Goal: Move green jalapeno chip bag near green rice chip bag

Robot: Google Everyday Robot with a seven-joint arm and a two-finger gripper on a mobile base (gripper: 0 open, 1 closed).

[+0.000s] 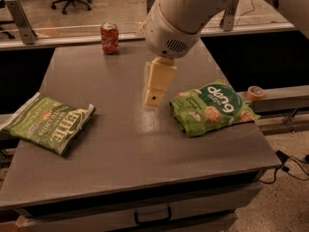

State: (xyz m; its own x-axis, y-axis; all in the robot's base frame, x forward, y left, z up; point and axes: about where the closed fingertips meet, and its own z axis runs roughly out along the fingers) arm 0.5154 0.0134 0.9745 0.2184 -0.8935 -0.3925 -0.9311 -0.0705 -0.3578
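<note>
The green jalapeno chip bag, olive-green with white "KETTLE" lettering, lies flat at the table's left edge. The green rice chip bag, bright green with a dark "dang" circle, lies on the right side of the table. My gripper hangs from the big white arm above the middle of the table, just left of the rice chip bag and well right of the jalapeno bag. It holds nothing.
A red soda can stands at the table's back left. A roll of tape sits on a ledge to the right. The grey table has a drawer below its front edge. Office chairs stand behind the glass rail.
</note>
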